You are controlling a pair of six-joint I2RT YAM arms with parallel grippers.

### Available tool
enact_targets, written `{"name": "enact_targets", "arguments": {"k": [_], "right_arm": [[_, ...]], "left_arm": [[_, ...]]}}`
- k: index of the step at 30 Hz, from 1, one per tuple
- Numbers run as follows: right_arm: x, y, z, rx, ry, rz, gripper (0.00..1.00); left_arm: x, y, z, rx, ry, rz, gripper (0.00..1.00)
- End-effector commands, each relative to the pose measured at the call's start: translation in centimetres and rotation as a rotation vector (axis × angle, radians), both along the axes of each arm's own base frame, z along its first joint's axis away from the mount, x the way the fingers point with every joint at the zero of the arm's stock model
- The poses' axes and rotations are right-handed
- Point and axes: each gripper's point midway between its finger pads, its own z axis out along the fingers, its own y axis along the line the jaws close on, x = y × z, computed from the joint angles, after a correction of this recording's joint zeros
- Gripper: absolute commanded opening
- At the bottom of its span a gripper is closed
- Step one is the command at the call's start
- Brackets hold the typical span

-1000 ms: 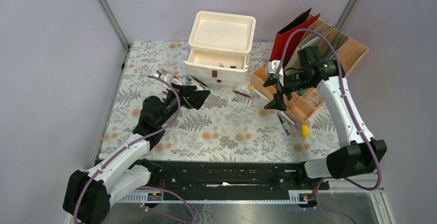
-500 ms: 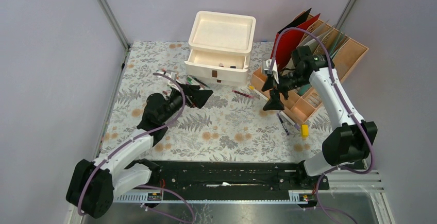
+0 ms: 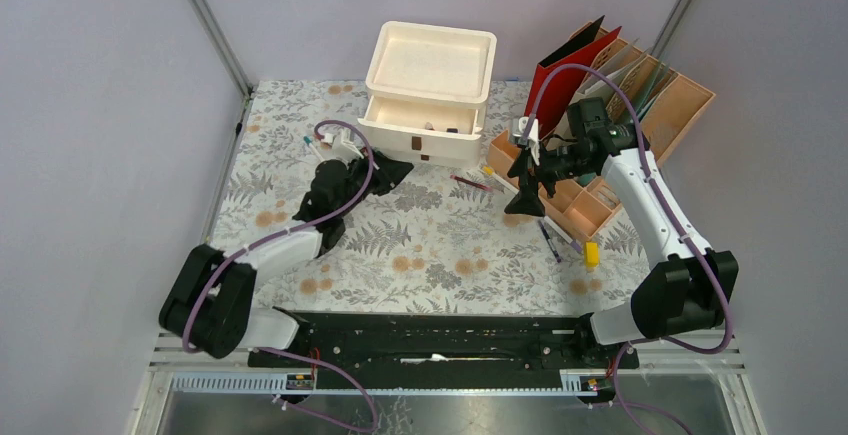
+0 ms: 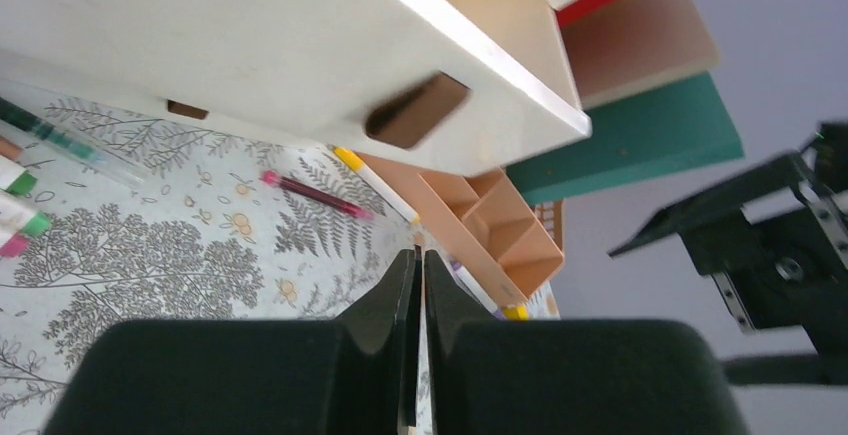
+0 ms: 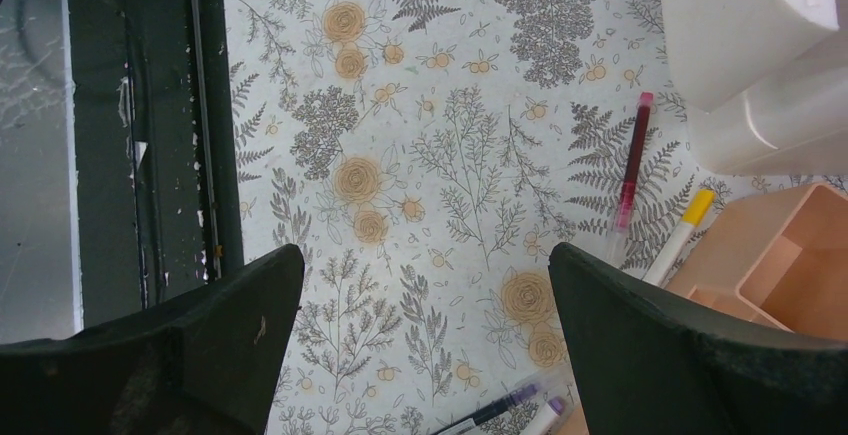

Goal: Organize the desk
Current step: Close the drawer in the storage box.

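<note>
The desk is a fern-and-flower cloth with pens scattered on it. My left gripper hovers low just in front of the white drawer unit. In the left wrist view this left gripper is shut, and nothing shows between its fingers. My right gripper hangs open above the cloth beside the orange organiser. The right wrist view shows the right gripper open over bare cloth. A pink pen and a yellow marker lie beyond it. Purple pens lie under its right finger.
The drawer unit's top drawer is pulled open. Markers lie left of the drawer unit. A red folder stands in the organiser. A yellow cap lies near the right edge. A black rail runs along the near edge.
My left arm has reached forward and right towards the drawer unit, and its jaws have gone from open to shut. My right gripper has shifted slightly down and stays open.
</note>
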Motion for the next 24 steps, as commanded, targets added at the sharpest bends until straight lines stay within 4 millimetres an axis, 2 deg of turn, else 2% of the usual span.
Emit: {"name": "enact_targets", "arguments": {"k": [1,6,9,16,19,24], "right_arm": [[0.4,0.3,1.0,0.019,-0.05,-0.027,1.0],[0.4,0.3,1.2,0.024,-0.063,-0.035,1.0],[0.5,0.3,1.2,0.023,-0.063,-0.036,1.0],[0.6,0.2,0.9,0.015,-0.06,-0.038,1.0],[0.6,0.2,0.8,0.012,-0.06,-0.038,1.0],[0.7,0.0,0.7,0.006,-0.061,-0.042,1.0]], "left_arm": [[3.7,-0.5,2.0,-0.064,-0.012,0.092,0.06],[7.8,-1.3,1.3,-0.054,-0.001,0.153,0.03],[9.9,-1.3,2.1,-0.046,-0.047,0.196,0.03],[14.2,-1.2,2.8,-0.063,-0.077,0.219,0.13],[15.3,-1.3,3.0,-0.082,-0.086,0.193,0.17],[14.7,-1.7,3.4,-0.086,-0.107,0.12,0.29]]}}
